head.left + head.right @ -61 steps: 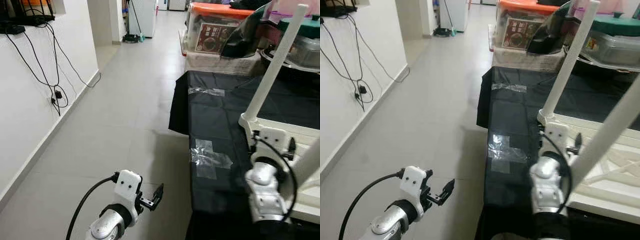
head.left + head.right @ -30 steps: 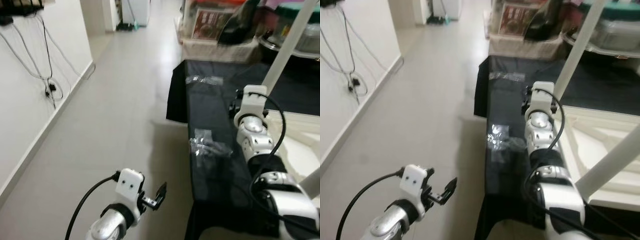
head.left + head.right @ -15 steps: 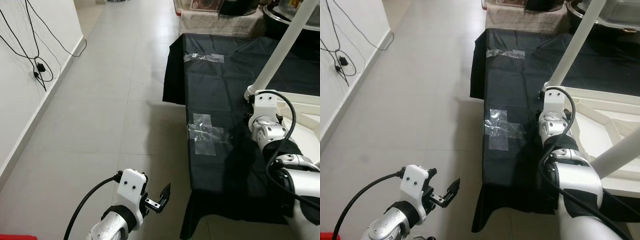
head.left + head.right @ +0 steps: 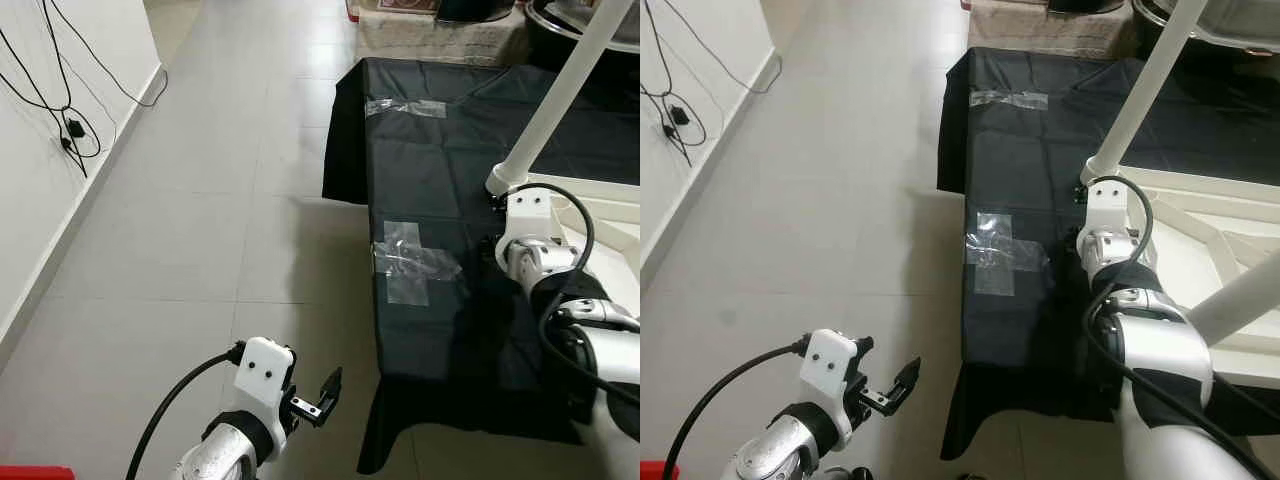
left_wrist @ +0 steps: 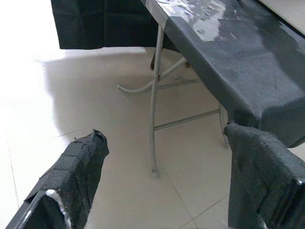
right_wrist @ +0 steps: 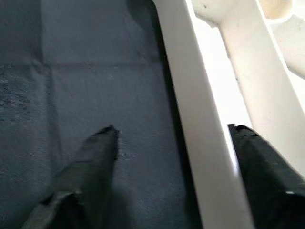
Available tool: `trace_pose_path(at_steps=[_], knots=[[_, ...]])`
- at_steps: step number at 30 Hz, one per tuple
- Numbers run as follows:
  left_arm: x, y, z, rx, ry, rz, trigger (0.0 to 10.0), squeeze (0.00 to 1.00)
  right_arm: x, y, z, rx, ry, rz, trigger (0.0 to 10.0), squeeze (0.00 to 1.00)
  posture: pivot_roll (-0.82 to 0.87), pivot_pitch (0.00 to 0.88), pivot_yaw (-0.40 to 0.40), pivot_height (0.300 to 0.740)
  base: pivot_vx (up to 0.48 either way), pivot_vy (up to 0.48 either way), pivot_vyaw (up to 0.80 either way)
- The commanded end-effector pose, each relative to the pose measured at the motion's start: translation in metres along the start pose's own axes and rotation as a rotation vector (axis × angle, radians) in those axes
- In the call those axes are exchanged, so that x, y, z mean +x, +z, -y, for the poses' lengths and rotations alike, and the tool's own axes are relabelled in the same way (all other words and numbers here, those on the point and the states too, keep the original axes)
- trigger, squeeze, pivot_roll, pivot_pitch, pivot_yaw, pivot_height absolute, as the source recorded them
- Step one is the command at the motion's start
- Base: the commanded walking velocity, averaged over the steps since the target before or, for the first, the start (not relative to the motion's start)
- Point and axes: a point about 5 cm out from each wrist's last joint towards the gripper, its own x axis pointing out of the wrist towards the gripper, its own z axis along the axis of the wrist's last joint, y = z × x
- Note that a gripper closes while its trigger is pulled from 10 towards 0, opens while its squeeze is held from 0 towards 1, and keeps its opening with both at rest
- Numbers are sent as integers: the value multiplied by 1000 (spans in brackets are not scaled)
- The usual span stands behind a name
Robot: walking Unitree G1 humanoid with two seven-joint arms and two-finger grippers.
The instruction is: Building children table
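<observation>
The upturned white children's table (image 4: 1200, 230) lies on the black-draped desk (image 4: 430, 180), its rim between the spread, empty fingers of the right claw (image 6: 174, 143), which may skid it off on closing, while the left claw (image 5: 164, 162) hangs open beside the desk.

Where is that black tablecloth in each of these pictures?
Left eye: cloth covers the right side, with clear tape near its edge.
Right eye: cloth sits centre-right, under the white table.
Left wrist: cloth lies over the metal legs.
Right wrist: cloth lies under the right gripper, beside the white rim.
Shared landmark: the tape, seen in both eye views and the left wrist view.
</observation>
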Motion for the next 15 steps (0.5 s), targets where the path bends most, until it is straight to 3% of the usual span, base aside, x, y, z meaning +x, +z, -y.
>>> trace_pose_path(at_steps=[1, 2, 15], knots=[[0, -3, 3, -21, -8, -16, 10000, 0, 2, -19, -7, -4, 69, -95, 3608, 0, 80, 229, -85, 740, 0, 0, 0], [0, -3, 3, -21, -7, -15, 10000, 0, 2, -24, -13, -89, 147, -127, 0, 0, 78, 224, -93, 740, 0, 0, 0], [3, -3, 4, -8, -9, -18, 10000, 0, -2, -25, -36, -240, 321, -156, 0, 0, 75, 203, -95, 740, 0, 0, 0]])
